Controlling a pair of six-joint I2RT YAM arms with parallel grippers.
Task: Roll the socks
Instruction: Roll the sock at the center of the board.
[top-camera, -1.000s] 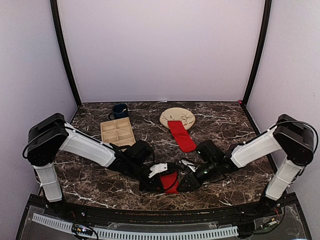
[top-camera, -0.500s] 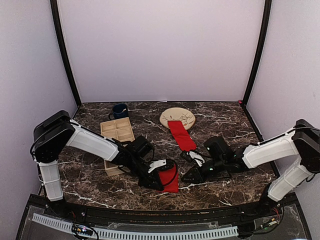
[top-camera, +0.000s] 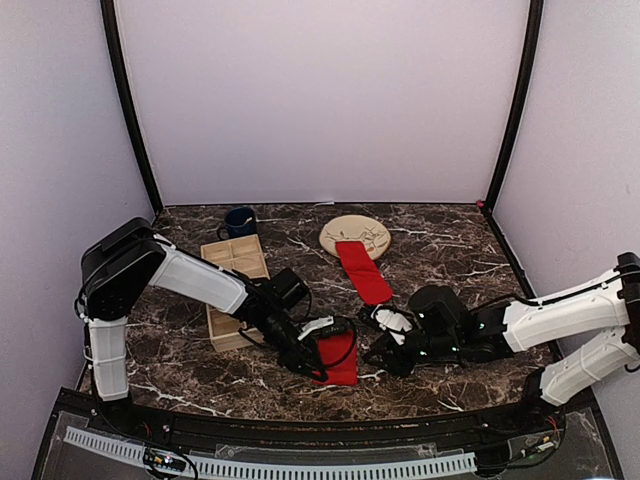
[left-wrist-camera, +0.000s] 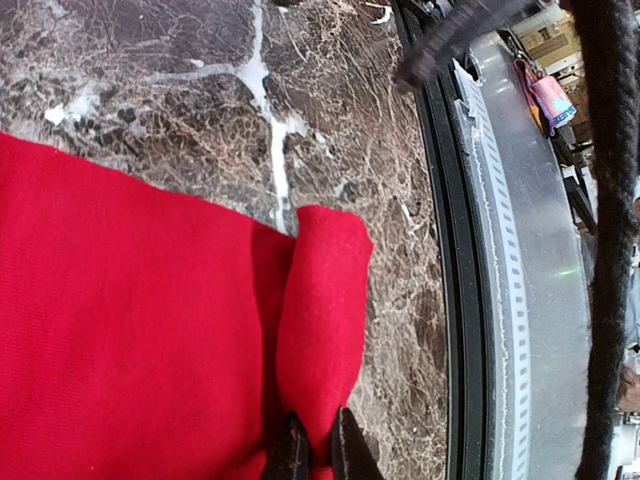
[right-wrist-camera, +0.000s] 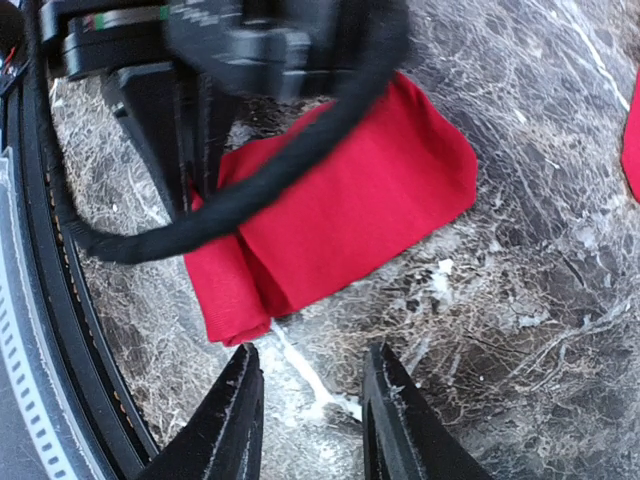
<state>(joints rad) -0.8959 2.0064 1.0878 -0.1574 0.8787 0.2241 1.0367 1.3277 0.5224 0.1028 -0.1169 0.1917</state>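
Two socks on the table (top-camera: 450, 250): near sock (top-camera: 340, 360) by the front edge, part-rolled, roll pinched tight in the left gripper (left-wrist-camera: 312, 450) — far sock (top-camera: 363, 271) mid-table, its far end on the beige plate (top-camera: 335, 232). Just beside the roll, right gripper (right-wrist-camera: 310, 365) apart, empty.

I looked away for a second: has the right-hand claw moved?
Yes. Judged against the plate, the right gripper has drawn back slightly rightward, off the near sock, leaving a gap between them.
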